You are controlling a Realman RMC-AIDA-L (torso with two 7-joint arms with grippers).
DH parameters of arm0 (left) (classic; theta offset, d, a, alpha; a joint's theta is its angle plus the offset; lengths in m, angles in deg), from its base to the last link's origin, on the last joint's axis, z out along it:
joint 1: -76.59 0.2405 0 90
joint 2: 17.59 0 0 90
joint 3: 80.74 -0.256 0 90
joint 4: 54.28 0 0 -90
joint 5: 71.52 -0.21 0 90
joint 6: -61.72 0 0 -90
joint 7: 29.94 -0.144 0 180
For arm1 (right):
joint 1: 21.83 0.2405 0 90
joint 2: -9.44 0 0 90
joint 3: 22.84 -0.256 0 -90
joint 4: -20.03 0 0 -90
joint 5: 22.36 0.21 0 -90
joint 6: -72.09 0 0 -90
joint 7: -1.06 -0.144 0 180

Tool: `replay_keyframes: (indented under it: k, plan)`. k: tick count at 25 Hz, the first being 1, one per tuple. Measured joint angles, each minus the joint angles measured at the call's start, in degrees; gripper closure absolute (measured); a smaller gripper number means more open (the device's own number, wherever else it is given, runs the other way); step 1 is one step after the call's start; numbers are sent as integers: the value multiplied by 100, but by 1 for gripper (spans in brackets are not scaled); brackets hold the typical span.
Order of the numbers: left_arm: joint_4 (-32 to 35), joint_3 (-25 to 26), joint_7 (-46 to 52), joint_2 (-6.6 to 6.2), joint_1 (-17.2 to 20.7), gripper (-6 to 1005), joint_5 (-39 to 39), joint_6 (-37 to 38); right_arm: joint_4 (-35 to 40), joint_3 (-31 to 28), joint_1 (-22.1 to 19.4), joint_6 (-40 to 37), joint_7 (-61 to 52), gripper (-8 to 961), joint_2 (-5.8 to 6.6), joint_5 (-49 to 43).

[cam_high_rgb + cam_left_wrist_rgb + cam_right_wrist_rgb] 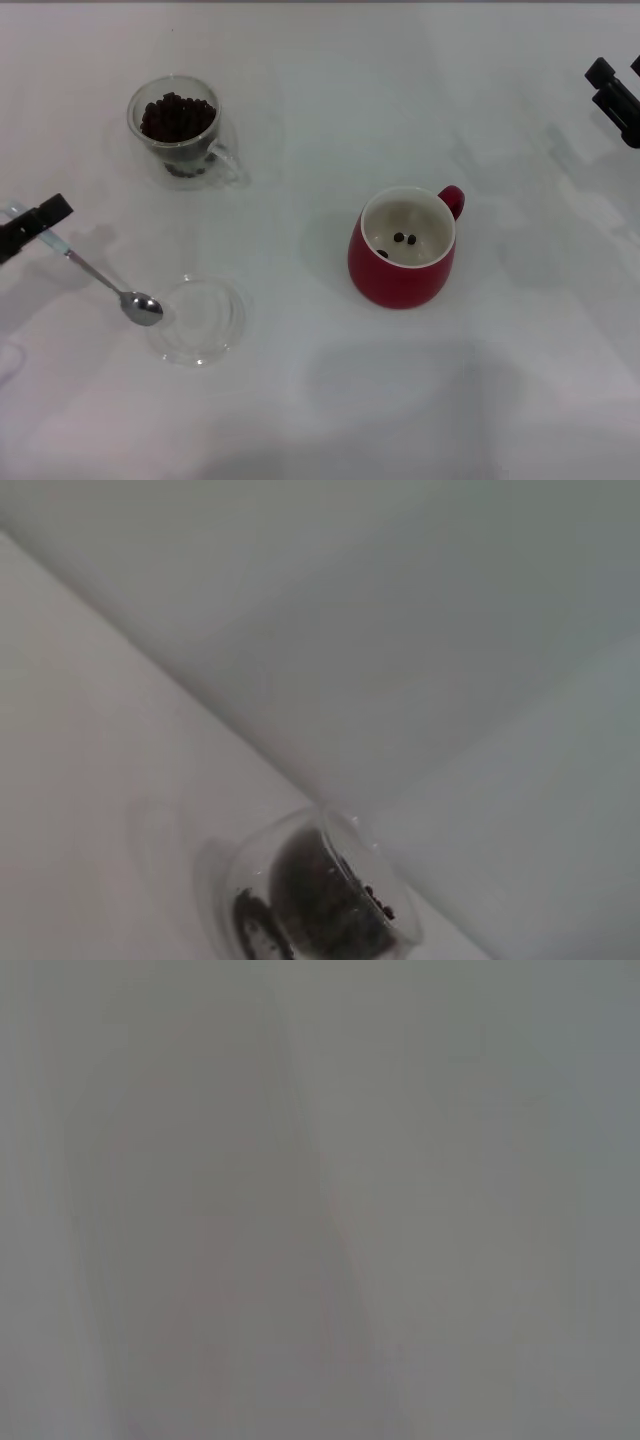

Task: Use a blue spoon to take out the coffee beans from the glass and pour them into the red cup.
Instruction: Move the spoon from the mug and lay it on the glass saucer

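Left claw [35, 222] sits at the left edge of the bench [300, 400], clamped on the pale handle of the blue spoon [100, 278]. The spoon slants away from the claw toward the robot, its metal bowl lying just at the rim of a clear saucer [200, 322]. The glass [178, 128] stands beyond the claw, well apart, heaped with coffee beans [175, 116] — it also shows in the left wrist view [320, 895]. The red cup [403, 250] stands far to the claw's right, handle facing away, a few beans inside. Right claw [615, 95] is parked at the far right edge — open wide.
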Motion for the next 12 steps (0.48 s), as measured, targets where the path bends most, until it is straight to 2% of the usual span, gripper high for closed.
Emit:
replay_keyframes:
  k: [8, 12]
  plan:
    - [28, 2, -32, 263, -231, 873, -29, -293, 0, 22, 1, -44, -12, 198, -6, -16]
    - [58, 2, -36, 363, -366, 873, -313, -452, 0, 28, 1, -52, -14, 198, -9, -19]
